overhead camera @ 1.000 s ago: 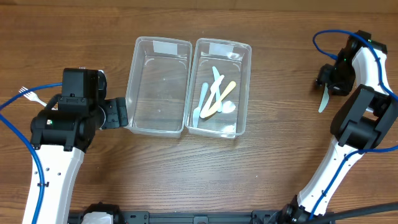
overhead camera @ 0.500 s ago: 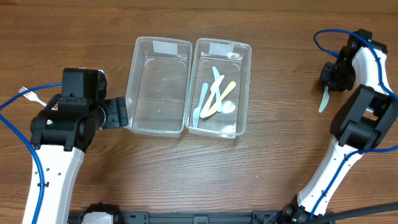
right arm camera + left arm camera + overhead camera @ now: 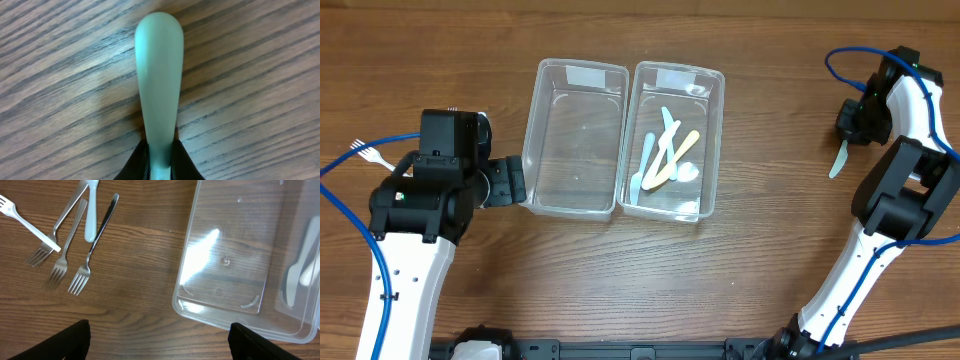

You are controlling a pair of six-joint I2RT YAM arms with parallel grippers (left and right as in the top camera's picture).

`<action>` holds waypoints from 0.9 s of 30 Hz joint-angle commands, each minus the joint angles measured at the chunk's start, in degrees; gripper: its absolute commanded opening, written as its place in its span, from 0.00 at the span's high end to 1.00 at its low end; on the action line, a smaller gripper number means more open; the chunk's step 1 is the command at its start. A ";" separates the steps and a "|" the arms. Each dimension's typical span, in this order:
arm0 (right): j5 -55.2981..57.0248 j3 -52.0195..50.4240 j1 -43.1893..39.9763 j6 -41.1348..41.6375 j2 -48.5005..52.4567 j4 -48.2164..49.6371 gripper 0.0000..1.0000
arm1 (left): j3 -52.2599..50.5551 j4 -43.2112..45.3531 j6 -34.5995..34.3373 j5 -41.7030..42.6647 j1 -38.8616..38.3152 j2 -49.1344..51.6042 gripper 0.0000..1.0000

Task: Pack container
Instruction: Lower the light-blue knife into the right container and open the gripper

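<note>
Forks (image 3: 65, 255) lie far left. The left gripper (image 3: 159, 342) sits by a clear tub (image 3: 575, 150), its fingers wide apart. The next tub (image 3: 712, 150) holds plastic cutlery (image 3: 665, 155). Far right, the right gripper (image 3: 159, 167) pinches a pale green utensil (image 3: 159, 75) — well apart from both tubs.

Even, fairly bright, warm light falls from above on the brown wood-grain table (image 3: 770, 260). In the overhead view the arms cast only faint, soft-edged shadows, and the picture is sharp, with lines straight out to the edges. In the left wrist view a white glare patch lies on the floor of the clear rectangular plastic container (image 3: 220, 295), thin highlights run along its rim, and the metal forks (image 3: 75, 275) throw weak shadows. The black fingertips (image 3: 65, 342) of the left gripper (image 3: 159, 342) are dark, blurred blobs at the bottom corners. In the right wrist view the pale green plastic utensil handle (image 3: 159, 75) is crisp. Soft shadow darkens the wood beside its lower part. The right gripper (image 3: 159, 167) is out of focus at the frame's bottom.
</note>
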 commanded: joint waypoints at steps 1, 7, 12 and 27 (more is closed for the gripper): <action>-0.70 -1.77 -0.04 0.31 1.01 -0.96 0.95 | 1.27 0.04 -1.03 0.52 0.15 -0.04 0.12; -0.76 1.53 0.31 3.26 -4.33 -3.13 0.96 | 1.27 0.28 -1.01 0.50 0.15 -0.04 0.12; -4.72 3.06 2.45 3.32 -13.62 -3.78 0.96 | 1.27 0.31 -1.01 0.50 0.15 -0.04 0.12; -2.45 2.19 35.17 9.53 -33.29 -7.34 0.96 | 1.27 0.26 -1.01 0.50 0.15 -0.04 0.00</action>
